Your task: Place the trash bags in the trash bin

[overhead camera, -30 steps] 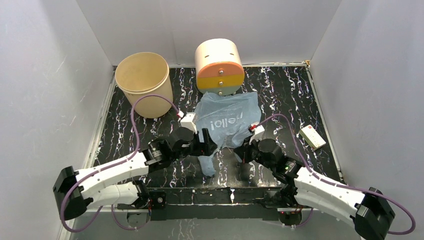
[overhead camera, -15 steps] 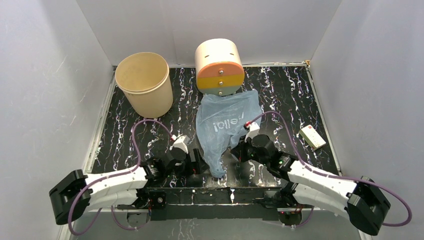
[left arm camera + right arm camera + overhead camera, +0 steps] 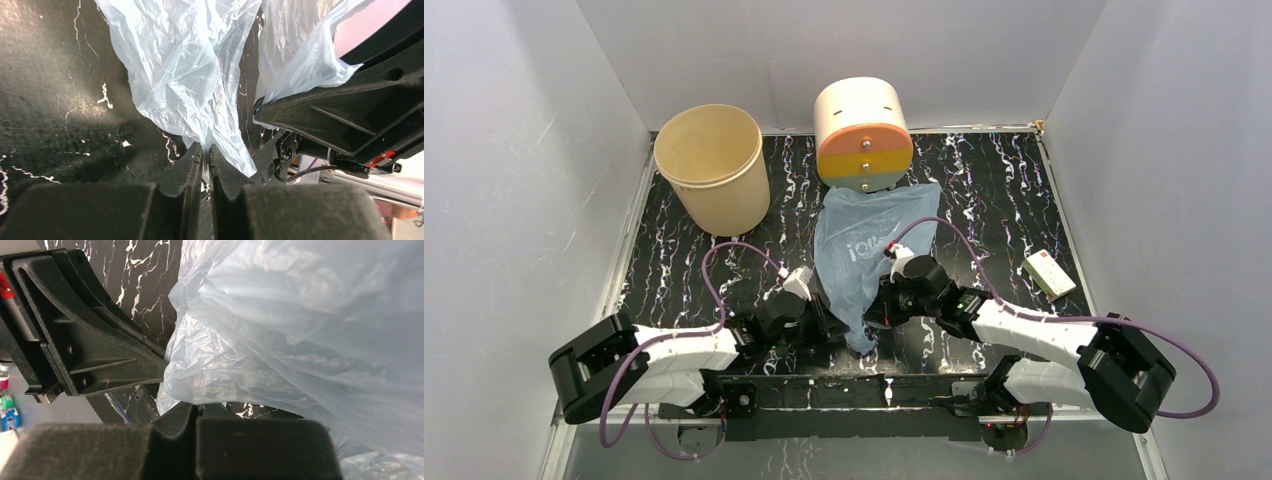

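The pale-blue trash bag (image 3: 864, 235) lies crumpled at the table's middle, its lower end bunched between my two grippers. My left gripper (image 3: 832, 326) sits at the bag's near left corner; in the left wrist view (image 3: 205, 150) its jaws are pinched together on a fold of the film (image 3: 185, 75). My right gripper (image 3: 876, 304) is just right of it, shut on the bag's edge (image 3: 300, 315), with film gathered at its tips (image 3: 200, 407). The tan trash bin (image 3: 712, 180) stands upright at the back left, apart from the bag, mouth up.
A cream cylinder with an orange-yellow front (image 3: 864, 135) stands at the back centre, touching the bag's far edge. A small white and green box (image 3: 1049, 273) lies at the right. White walls close in the black marbled table (image 3: 1004, 190).
My left gripper pulled back toward the near edge, then closed on the bag's lower corner. The right gripper shifted left and slightly toward the near edge, dragging the bag's lower end into a tighter bunch.
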### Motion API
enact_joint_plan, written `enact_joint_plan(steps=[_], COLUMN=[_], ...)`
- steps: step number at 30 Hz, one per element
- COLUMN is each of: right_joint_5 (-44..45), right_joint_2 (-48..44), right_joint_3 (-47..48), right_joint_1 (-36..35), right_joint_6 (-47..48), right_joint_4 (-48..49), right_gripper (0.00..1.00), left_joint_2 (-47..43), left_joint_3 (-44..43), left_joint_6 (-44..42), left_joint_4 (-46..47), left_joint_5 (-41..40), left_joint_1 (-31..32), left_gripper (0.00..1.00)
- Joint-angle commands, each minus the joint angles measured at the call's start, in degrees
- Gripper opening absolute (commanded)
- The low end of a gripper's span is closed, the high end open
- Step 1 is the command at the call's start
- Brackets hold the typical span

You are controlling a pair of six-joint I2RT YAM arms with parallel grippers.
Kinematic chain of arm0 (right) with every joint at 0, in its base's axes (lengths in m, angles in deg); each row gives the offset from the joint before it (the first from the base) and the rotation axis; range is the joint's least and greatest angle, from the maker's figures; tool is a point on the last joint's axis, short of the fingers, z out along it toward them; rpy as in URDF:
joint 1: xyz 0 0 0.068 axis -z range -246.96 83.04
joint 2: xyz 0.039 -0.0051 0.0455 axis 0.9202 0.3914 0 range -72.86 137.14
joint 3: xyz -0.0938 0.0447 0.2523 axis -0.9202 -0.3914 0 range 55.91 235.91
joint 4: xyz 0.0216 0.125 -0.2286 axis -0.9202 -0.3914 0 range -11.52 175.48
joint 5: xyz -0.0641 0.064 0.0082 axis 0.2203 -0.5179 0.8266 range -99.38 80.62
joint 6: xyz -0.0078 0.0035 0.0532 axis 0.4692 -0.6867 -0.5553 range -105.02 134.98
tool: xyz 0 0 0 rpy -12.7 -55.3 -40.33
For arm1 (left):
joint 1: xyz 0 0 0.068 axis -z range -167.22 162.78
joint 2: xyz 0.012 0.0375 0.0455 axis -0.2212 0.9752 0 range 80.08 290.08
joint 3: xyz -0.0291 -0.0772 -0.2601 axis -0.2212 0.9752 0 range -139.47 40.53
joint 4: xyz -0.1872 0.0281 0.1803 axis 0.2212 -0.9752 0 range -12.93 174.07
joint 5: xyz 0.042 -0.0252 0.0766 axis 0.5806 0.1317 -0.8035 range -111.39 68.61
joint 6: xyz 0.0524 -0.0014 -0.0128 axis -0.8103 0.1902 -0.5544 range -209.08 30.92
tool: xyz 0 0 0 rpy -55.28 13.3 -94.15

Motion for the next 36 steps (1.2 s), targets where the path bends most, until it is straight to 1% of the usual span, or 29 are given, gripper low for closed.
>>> enact_joint_plan(steps=[1, 2, 4, 5, 6, 7, 8, 10, 11, 12, 14, 17, 19, 22, 25, 26, 29, 33, 34, 36], right_joint_5=[-3.9, -4.9, -8.0, -10.0, -10.6, -10.3, -9.7, -9.8, -9.7, -9.1, -7.9, -9.7, -10.3, -12.8, -10.7, -10.3, -10.7, -15.2, -16.5, -18.7], right_joint_2=[0.4, 0.6, 0.9, 1.0, 1.1, 1.2, 1.4, 1.6, 1.8, 1.8, 2.3, 3.3, 4.1, 5.8, 6.9, 6.8, 6.5, 8.1, 9.0, 10.7], right_joint_3=[3.3, 3.1, 3.2, 3.2, 3.1, 3.1, 2.9, 2.5, 2.3, 2.1, 1.8, 0.8, 0.9, 1.5, 3.3, 2.9, 1.0, -0.2, 0.2, 2.1], right_joint_1=[-0.2, -0.2, -0.2, -0.1, -0.1, -0.1, -0.1, 0.1, 0.1, 0.1, 0.4, 1.6, 2.7, 3.9, 4.1, 4.1, 4.4, 5.0, 5.3, 5.8], right_joint_6=[-1.3, -1.3, -1.6, -2.0, -3.1, -4.7, -6.4, -9.5, -11.0, -12.4, -15.5, -19.9, -22.2, -22.7, -22.7, -22.8, -25.3, -29.9, -30.7, -32.2], right_joint_4=[1.4, 1.9, 3.5, 5.2, 5.9, 6.9, 8.1, 11.6, 13.5, 15.3, 17.9, 22.8, 21.6, 20.0, 14.0, 13.9, 17.9, 28.4, 29.2, 27.2], right_gripper=[0.06, 0.07, 0.10, 0.14, 0.19, 0.32, 0.40, 0.46, 0.54, 0.56, 0.57, 0.61, 0.61, 0.61, 0.61, 0.61, 0.60, 0.57, 0.53, 0.43], left_joint_2=[-4.9, -6.4, -9.4, -10.5, -11.3, -12.1, -12.6, -13.3, -13.4, -13.5, -13.6, -13.8, -14.6, -16.2, -17.1, -17.3, -17.6, -15.2, -14.8, -14.2], left_joint_3=[-2.1, -2.5, -3.0, -3.1, -3.2, -3.3, -3.3, -3.1, -3.4, -3.5, -4.1, -5.4, -5.4, -4.9, -4.9, -4.8, -4.8, -4.6, -4.8, -5.3], left_joint_6=[-2.3, -3.1, -4.5, -4.9, -5.2, -5.2, -5.1, -5.3, -5.4, -5.5, -6.1, -6.8, -6.9, -7.0, -7.7, -7.8, -8.1, -7.9, -8.1, -8.5], left_joint_4=[-3.5, -5.3, -7.4, -8.0, -8.4, -8.5, -8.3, -7.0, -6.5, -6.2, -5.9, -8.1, -8.7, -8.5, -9.1, -9.0, -8.5, -5.9, -5.4, -4.9], left_joint_5=[-4.0, -4.5, -4.8, -4.6, -4.6, -4.3, -4.0, -3.3, -3.1, -2.8, -2.3, -2.6, -2.8, -3.1, -3.6, -3.6, -2.9, -1.1, -0.9, -0.6], left_joint_1=[0.1, 0.1, -0.2, -0.4, -0.5, -0.7, -0.9, -1.2, -1.4, -1.5, -1.7, -1.8, -1.8, -1.8, -1.8, -1.8, -1.8, -1.8, -1.8, -1.9], left_gripper=[0.04, 0.00, 0.00, 0.00, 0.00, 0.00, 0.00, 0.00, 0.00, 0.00, 0.00, 0.00, 0.00, 0.00, 0.00, 0.00, 0.00, 0.00, 0.00, 0.00])
